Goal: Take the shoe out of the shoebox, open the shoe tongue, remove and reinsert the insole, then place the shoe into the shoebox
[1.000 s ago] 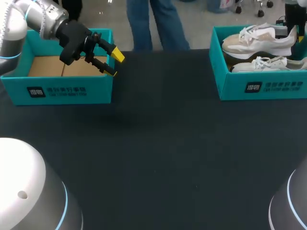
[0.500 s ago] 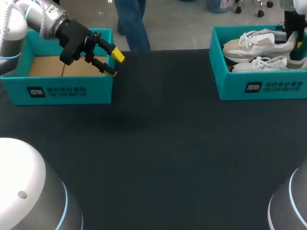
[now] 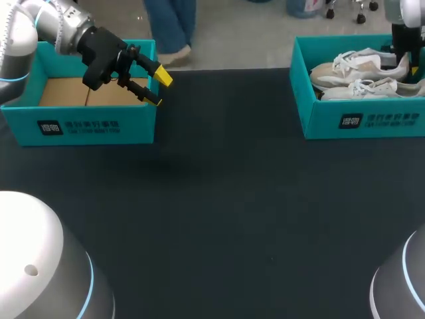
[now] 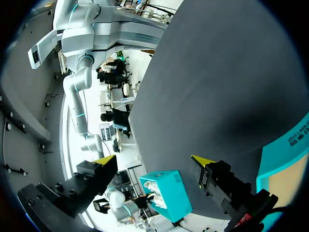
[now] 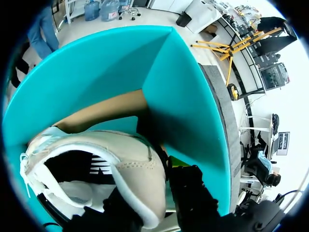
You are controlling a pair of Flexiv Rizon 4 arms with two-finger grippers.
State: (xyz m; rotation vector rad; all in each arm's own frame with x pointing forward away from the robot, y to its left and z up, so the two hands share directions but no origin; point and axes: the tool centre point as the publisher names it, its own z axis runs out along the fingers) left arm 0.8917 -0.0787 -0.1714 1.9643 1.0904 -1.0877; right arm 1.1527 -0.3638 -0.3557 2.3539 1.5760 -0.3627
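left hand (image 3: 158,90) wide open, empty, by upper-left box (image 3: 86,126); right hand (image 5: 157,193) looks clamped on the shoe (image 5: 120,164) in the upper-right shoebox (image 3: 362,119).

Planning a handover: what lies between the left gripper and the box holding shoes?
Only bare black table between left gripper and shoebox, shown in the head view.

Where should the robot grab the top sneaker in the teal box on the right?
By the heel rim of the beige and white sneaker, from above: its opening faces up in the teal cardboard shoebox, so the heel collar offers a thin wall to pinch.
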